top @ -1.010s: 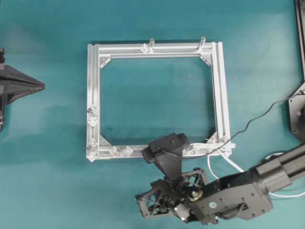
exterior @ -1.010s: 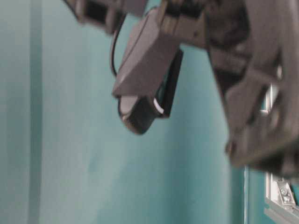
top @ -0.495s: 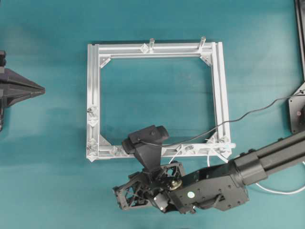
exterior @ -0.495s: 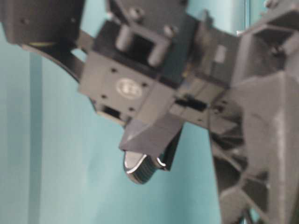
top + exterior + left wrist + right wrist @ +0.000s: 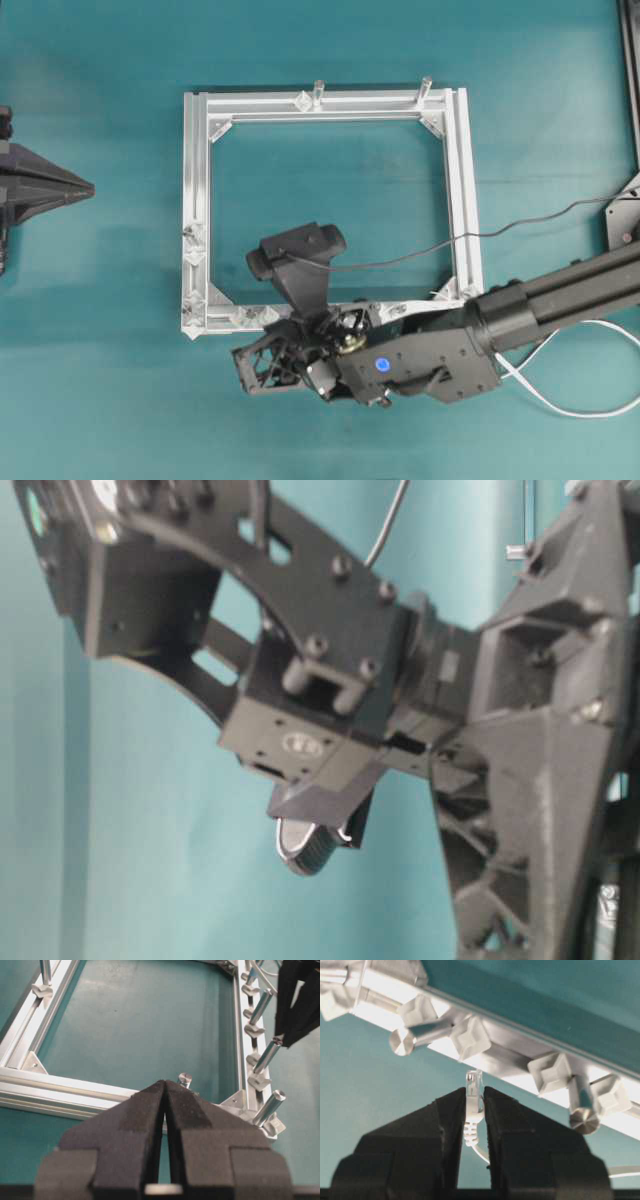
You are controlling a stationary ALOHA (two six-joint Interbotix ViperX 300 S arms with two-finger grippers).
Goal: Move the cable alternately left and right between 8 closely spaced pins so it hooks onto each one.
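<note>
Near the frame's [image 5: 196,210] bottom rail, your right gripper [image 5: 474,1102] pinches the cable's [image 5: 560,392] plug [image 5: 473,1089]; it may snag a pin [image 5: 470,1037]. Left gripper [image 5: 165,1095] closed, empty.

You're looking at the white cable [image 5: 472,1110] poking plug-first up toward the silver rail, its clear plug sitting just short of the diamond-shaped metal brackets, while its slack is trailing off loose over the teal table.
</note>
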